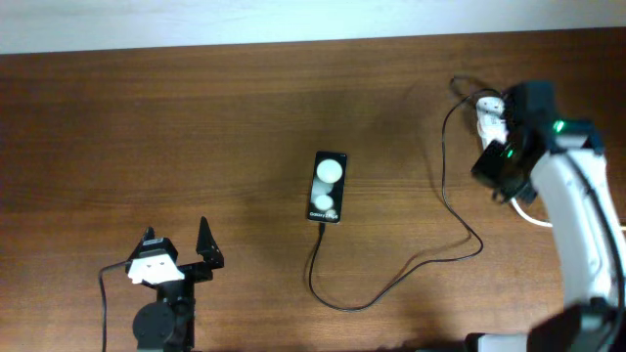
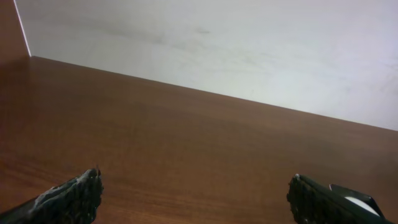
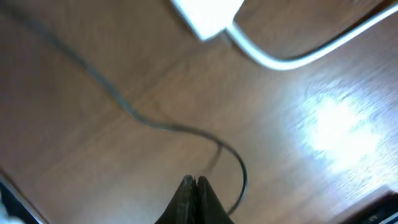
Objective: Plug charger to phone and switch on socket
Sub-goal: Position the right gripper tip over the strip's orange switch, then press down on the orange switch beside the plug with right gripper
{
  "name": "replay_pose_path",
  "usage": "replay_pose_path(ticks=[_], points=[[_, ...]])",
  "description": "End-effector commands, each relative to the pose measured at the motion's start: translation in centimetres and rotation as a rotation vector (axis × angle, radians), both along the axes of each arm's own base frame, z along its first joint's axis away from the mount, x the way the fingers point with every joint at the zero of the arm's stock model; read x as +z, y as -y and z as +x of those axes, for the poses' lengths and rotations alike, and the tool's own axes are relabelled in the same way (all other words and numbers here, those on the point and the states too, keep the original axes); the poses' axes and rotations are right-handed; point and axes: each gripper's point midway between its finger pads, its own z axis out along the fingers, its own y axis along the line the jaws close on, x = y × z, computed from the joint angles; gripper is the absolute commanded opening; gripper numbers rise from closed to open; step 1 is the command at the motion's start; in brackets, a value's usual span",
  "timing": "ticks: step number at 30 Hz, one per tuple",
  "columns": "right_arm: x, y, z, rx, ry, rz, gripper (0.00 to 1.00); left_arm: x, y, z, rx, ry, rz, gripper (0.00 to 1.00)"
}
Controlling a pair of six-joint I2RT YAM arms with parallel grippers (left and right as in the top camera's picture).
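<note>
The black phone [image 1: 329, 186] lies flat mid-table, two white round spots facing up. The thin black charger cable [image 1: 445, 256] runs from the phone's near end, loops right and climbs to the white adapter [image 1: 489, 115] at the far right. The white socket strip is mostly hidden under my right arm in the overhead view. One end of the strip [image 3: 205, 15] shows in the right wrist view, with the cable [image 3: 124, 107] crossing below it. My right gripper [image 3: 194, 181] is shut and empty above the cable. My left gripper [image 1: 178, 238] [image 2: 196, 196] is open and empty, near the front left.
The strip's thick white cord [image 1: 533, 217] [image 3: 280, 59] curves off beside the right arm. A white wall [image 2: 249, 50] borders the table's far edge. A dark slab, apparently the phone [image 2: 357, 200], peeks out behind the left gripper's right finger.
</note>
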Motion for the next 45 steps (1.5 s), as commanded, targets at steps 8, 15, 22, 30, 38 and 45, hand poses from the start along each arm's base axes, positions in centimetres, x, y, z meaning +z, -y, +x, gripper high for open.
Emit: replay_pose_path(ticks=[8, 15, 22, 30, 38, 45], points=[[-3.4, 7.6, 7.8, -0.178, -0.011, 0.156, 0.04, -0.1, -0.1, 0.0, 0.003, -0.001, 0.016, 0.99], [-8.6, 10.6, 11.1, -0.206, -0.019, 0.154, 0.04, -0.1, -0.1, 0.0, 0.003, -0.001, 0.016, 0.99], [-10.0, 11.6, 14.0, -0.251, 0.075, 0.143, 0.04, -0.1, -0.1, 0.0, 0.003, -0.001, 0.016, 0.99], [-11.1, 12.2, 15.4, -0.255, 0.113, 0.134, 0.04, -0.1, -0.1, 0.0, 0.003, -0.001, 0.016, 0.99], [-12.5, 12.0, 15.6, -0.260, 0.100, 0.148, 0.04, -0.1, -0.1, 0.0, 0.003, -0.001, 0.016, 0.99], [-12.8, 11.5, 16.1, -0.254, 0.113, 0.183, 0.04, -0.1, -0.1, 0.0, 0.003, -0.001, 0.016, 0.99]])
